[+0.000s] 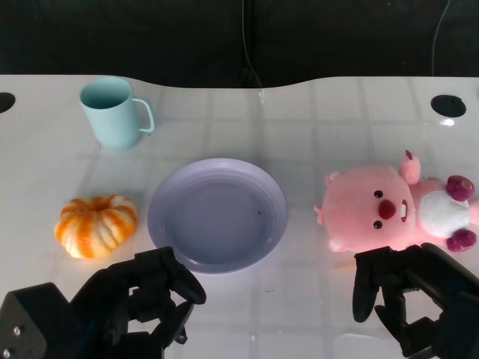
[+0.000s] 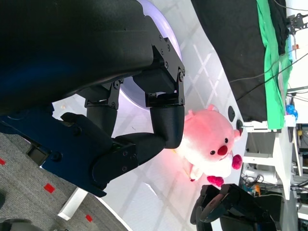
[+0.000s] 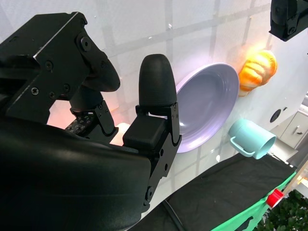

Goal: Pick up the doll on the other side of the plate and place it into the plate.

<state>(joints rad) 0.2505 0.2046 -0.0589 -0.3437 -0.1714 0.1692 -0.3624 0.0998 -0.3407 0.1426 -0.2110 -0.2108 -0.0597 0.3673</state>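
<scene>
Here the doll (image 1: 389, 208) lies beside the plate (image 1: 217, 215).

White glossy table (image 1: 314, 120) — black curtain (image 1: 337, 37) behind, grey floor (image 2: 29, 159).

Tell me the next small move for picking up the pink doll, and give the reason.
Probably ease the right hand forward and down over the pink doll. The doll lies on the table right of the empty plate, just beyond that hand, which holds nothing.

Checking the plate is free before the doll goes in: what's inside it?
Nothing lies in the plate, just a tiny dark speck. The left hand covers only its near rim.
</scene>
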